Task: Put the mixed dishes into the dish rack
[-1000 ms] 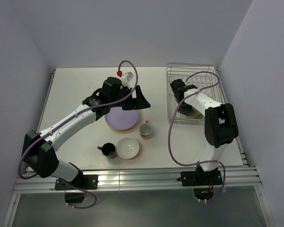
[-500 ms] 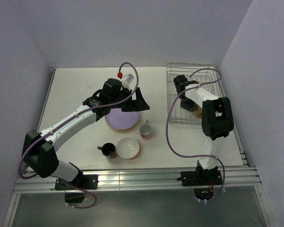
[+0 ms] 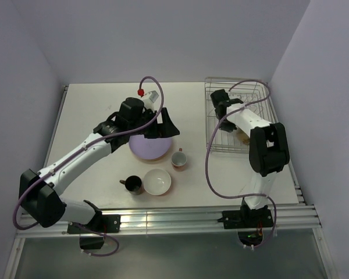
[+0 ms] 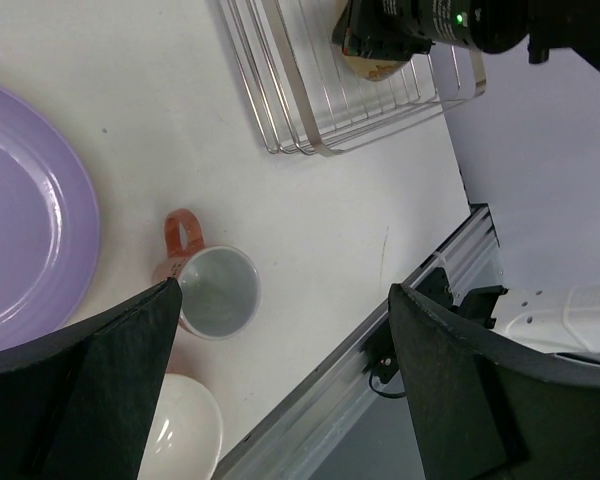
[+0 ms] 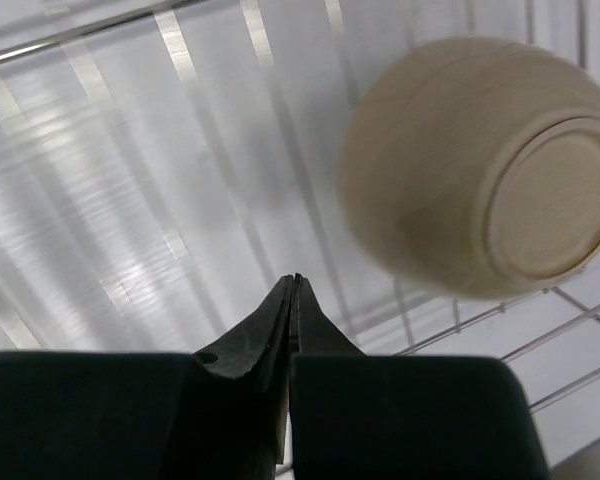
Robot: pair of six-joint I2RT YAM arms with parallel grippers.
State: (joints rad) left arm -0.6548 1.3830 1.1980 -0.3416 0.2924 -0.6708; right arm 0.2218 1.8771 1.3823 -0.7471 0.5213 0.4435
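Over the pink mug point(image 4: 215, 295) on the tabletop point(image 4: 130, 60), left tool point(image 4: 283, 290) hangs spread wide, likely to straddle it; lilac plate point(image 4: 20, 220) just beside. Right tool point(image 5: 293, 282) pinched empty inside dish rack point(image 4: 310, 100), near tan bowl point(image 5: 460, 160).

Left of the left pincer point(image 4: 282, 292), we lose the lilac plate point(image 4: 20, 220) past the edge; its finger point(image 4: 80, 400) hides part of the white bowl point(image 4: 190, 432). Beyond the right pincer point(image 5: 293, 282), the pale bowl point(image 5: 450, 170) blurs.

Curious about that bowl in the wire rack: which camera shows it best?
The right wrist view: the bowl sits close up, base showing. From above and from the left wrist, the right arm hides most of it.
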